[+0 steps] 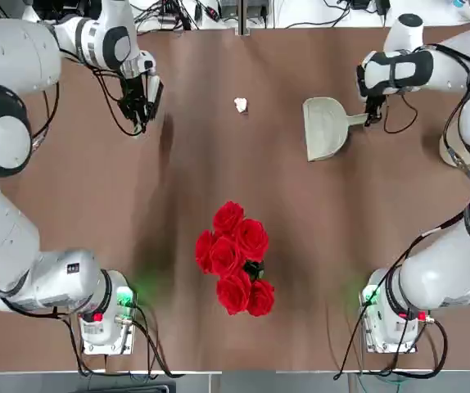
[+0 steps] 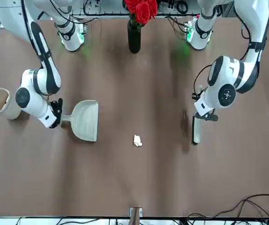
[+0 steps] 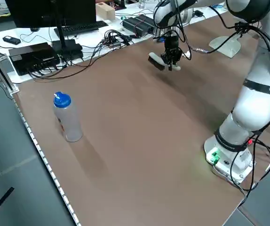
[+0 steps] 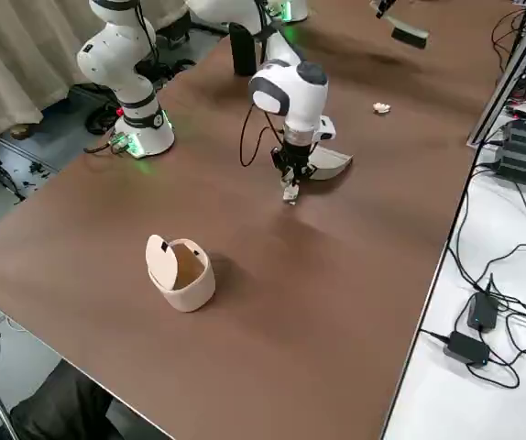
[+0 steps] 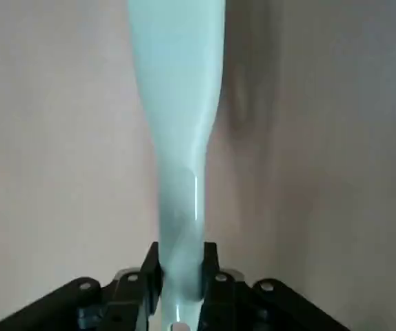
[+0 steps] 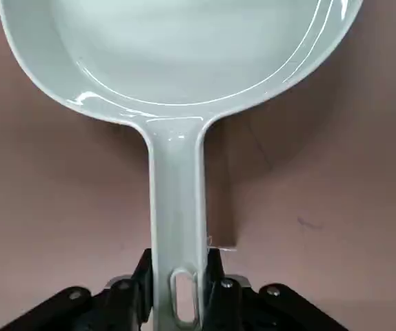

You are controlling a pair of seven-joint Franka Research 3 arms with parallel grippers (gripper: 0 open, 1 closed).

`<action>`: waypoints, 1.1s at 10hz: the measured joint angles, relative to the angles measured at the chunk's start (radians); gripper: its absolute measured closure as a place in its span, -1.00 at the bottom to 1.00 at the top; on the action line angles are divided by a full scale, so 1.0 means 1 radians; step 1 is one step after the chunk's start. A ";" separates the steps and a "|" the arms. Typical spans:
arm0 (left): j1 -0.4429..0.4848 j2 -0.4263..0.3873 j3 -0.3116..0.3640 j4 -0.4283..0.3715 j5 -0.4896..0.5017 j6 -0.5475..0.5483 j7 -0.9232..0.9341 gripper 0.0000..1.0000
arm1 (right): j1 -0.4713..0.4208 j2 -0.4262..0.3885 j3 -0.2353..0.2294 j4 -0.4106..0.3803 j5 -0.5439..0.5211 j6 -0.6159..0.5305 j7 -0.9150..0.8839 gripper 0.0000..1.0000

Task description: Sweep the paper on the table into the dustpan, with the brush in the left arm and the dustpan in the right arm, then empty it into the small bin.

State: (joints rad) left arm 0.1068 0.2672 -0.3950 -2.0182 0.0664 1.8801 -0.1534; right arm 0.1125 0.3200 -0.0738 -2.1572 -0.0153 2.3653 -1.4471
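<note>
The paper is a small white ball lying on the table at the far side, between the two arms. To its right, the pale dustpan has its wide mouth turned toward the paper. My right gripper is shut on the dustpan's handle. At the far left, my left gripper is shut on the brush, which hangs well above the table. The small bin stands beyond the right arm, its lid tipped up.
A dark vase of red roses stands mid-table near the arms' bases. A clear bottle with a blue cap stands near the table's left edge. Cables and electronics lie past the far edge.
</note>
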 joint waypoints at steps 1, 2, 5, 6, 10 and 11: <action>-0.022 0.014 -0.001 0.008 0.000 0.000 0.000 0.46 | 0.025 0.000 0.000 0.001 0.000 0.000 0.048 0.33; -0.044 0.030 -0.001 0.018 0.000 0.000 0.000 0.46 | 0.055 -0.001 0.001 0.007 0.000 -0.011 0.101 0.33; -0.097 0.063 -0.002 0.040 0.000 0.000 -0.004 0.46 | 0.130 -0.001 0.002 0.044 0.000 -0.064 0.211 0.33; -0.125 0.071 -0.002 0.058 0.000 -0.012 -0.010 0.46 | 0.145 -0.001 0.001 0.047 0.000 -0.065 0.228 0.33; -0.240 0.190 -0.002 0.200 0.000 -0.109 -0.147 0.46 | 0.201 -0.001 0.002 0.061 0.000 -0.062 0.303 0.33; -0.248 0.223 -0.002 0.236 0.000 -0.110 -0.163 0.46 | 0.207 -0.001 0.002 0.061 0.000 -0.059 0.314 0.33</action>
State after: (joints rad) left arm -0.1413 0.4905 -0.3967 -1.7826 0.0667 1.7703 -0.3168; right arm 0.3196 0.3190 -0.0719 -2.0958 -0.0152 2.3067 -1.1326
